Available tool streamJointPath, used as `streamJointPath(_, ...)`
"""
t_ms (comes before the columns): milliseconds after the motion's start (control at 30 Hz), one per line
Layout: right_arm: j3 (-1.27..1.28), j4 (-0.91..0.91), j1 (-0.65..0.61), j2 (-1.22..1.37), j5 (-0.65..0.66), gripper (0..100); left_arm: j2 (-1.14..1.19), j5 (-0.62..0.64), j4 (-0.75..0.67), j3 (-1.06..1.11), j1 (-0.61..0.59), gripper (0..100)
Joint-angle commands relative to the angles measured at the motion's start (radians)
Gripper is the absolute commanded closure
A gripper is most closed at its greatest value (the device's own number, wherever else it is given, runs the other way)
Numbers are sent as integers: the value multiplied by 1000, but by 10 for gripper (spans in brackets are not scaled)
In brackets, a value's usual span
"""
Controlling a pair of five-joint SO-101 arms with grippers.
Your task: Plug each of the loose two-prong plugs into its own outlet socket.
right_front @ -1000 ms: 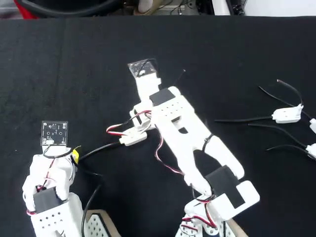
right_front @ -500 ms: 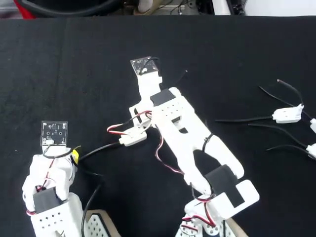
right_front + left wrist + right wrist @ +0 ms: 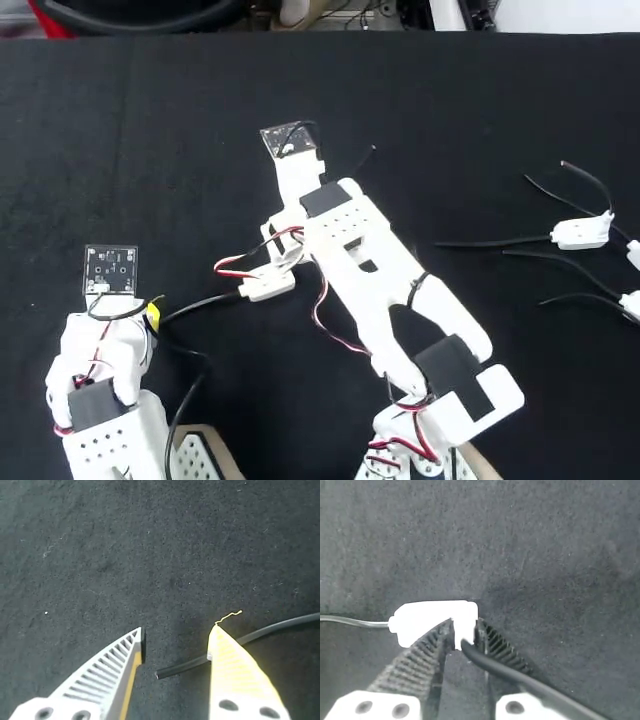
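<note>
Black cloth [image 3: 150, 120] covers the whole table. Near its middle, the right gripper [image 3: 465, 623] is pressed together on the narrow end of a white plug [image 3: 427, 620]. The plug lies flat with its long axis across the fingers. A thin wire [image 3: 355, 622] leaves the end away from the pinch. From above, a thin wire runs left, away from that gripper.

The left gripper [image 3: 177, 632] sits near the left corner, about half open, with a black cable [image 3: 185, 666] end lying on the cloth between its fingers.

Three white connectors [image 3: 582, 232] with black wires lie close together at the right edge.

Half a second ago the right gripper sat slightly farther out. It is now back about where it was a second ago. The left arm and the connectors have not shifted.

Beyond the far edge are a red object [image 3: 50, 20] and tangled cables.
</note>
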Motion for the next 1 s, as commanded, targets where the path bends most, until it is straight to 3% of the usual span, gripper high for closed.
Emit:
streamJointPath(0,-10,8,-12,-96,-9,987,-8,-6,-21,-5,-13,787)
streamJointPath(467,105,2,-78,-148,-72,987,-8,-6,-21,-4,-13,787)
streamJointPath(967,90,-31,-23,-94,-72,987,-8,-6,-21,-4,-13,787)
